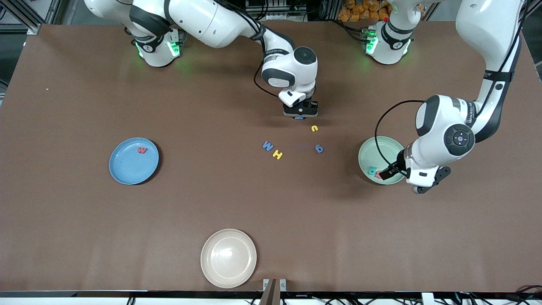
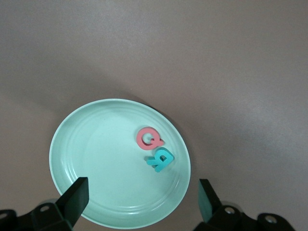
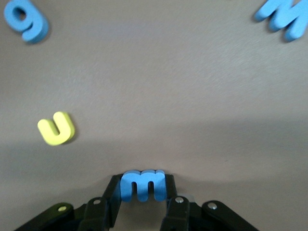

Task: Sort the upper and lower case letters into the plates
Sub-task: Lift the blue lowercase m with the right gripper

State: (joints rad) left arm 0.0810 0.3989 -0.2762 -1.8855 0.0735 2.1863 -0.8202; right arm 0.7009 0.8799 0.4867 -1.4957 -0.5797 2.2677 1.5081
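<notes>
The small blue m (image 3: 142, 185) sits pinched at its outer legs between the fingers of the right gripper (image 3: 143, 202), low over the table, close by the yellow u (image 1: 314, 128). We judge it light, foam-like and slightly yielding, best held across its outer legs as here. Nearer the front camera lie the blue g (image 1: 319, 148), yellow H (image 1: 277, 154) and blue M (image 1: 267, 146). The red w (image 1: 142, 150) rests in the sky-blue plate (image 1: 127, 173). The left gripper (image 2: 142, 199) hovers, jaws spread, over the mint plate (image 2: 91, 154) holding the red Q (image 2: 149, 138) and teal R (image 2: 160, 160).
</notes>
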